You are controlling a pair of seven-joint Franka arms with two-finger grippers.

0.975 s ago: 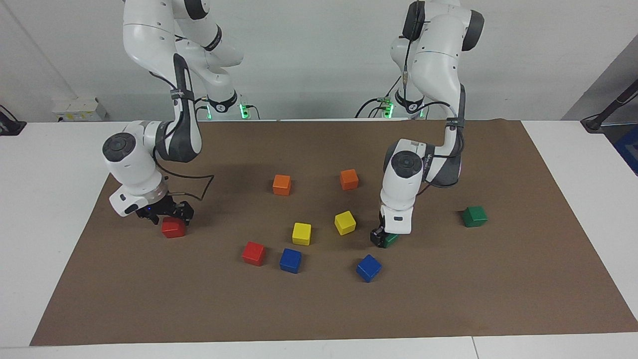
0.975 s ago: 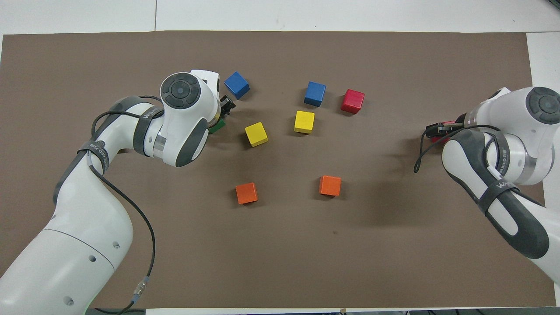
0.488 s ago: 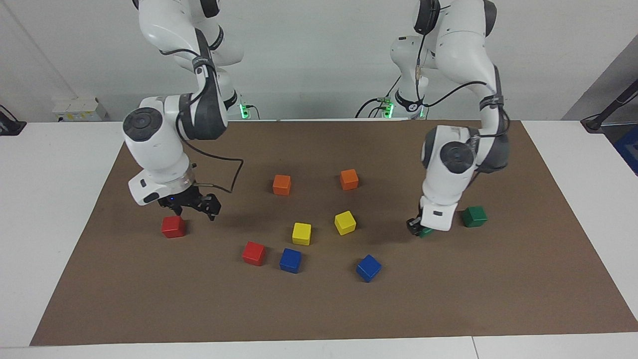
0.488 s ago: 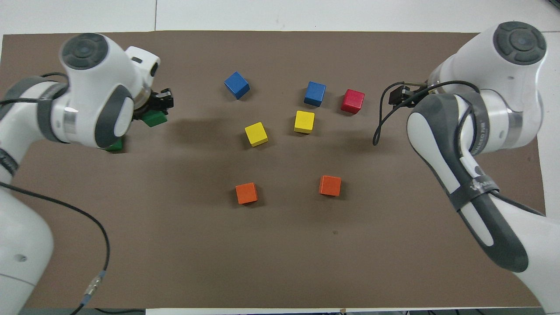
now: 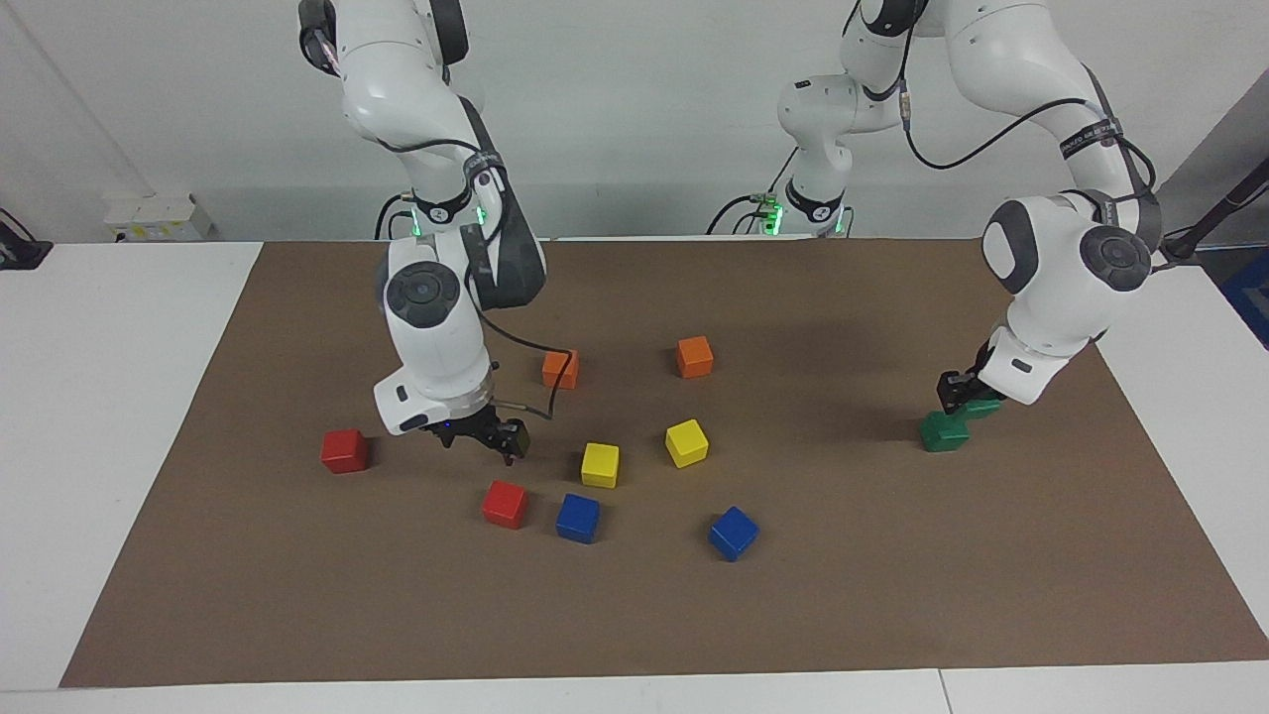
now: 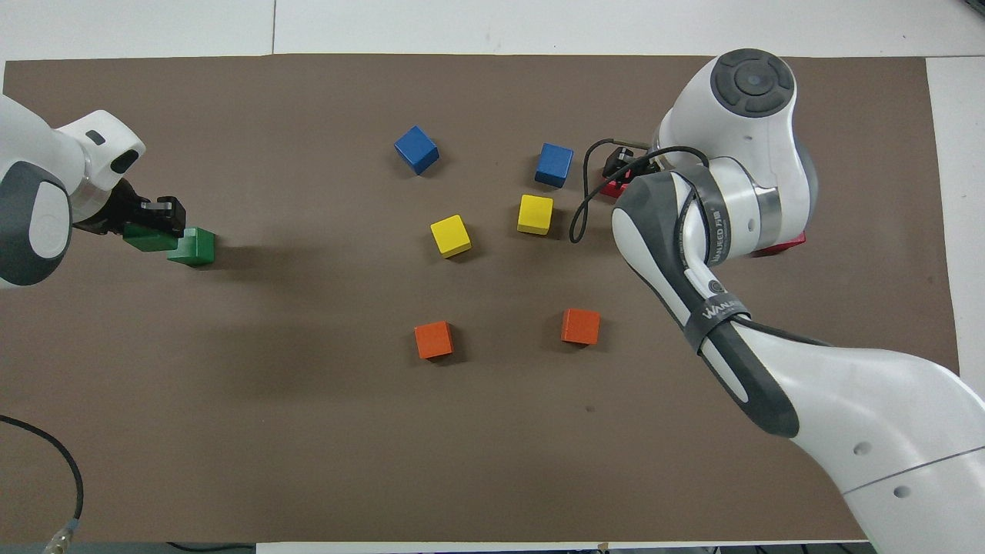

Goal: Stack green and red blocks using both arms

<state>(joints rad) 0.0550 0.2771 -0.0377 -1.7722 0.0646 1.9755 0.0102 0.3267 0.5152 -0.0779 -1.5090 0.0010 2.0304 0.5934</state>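
My left gripper (image 5: 964,392) is shut on a dark green block (image 5: 983,407) and holds it well above the mat, higher than the other green block (image 5: 942,432) and not touching it, which rests on the mat toward the left arm's end. In the overhead view, the held block (image 6: 146,240) sits beside the resting one (image 6: 194,246). My right gripper (image 5: 481,434) is open and empty, raised over the mat just above a red block (image 5: 505,503). The second red block (image 5: 344,450) lies toward the right arm's end.
Two orange cubes (image 5: 560,368) (image 5: 694,356), two yellow cubes (image 5: 600,464) (image 5: 686,442) and two blue cubes (image 5: 578,518) (image 5: 734,533) lie around the middle of the brown mat (image 5: 892,615). White table surrounds the mat.
My left gripper carried a green block toward the left arm's end, up to the other green block. My right gripper left the outer red block and moved empty toward the middle red block.
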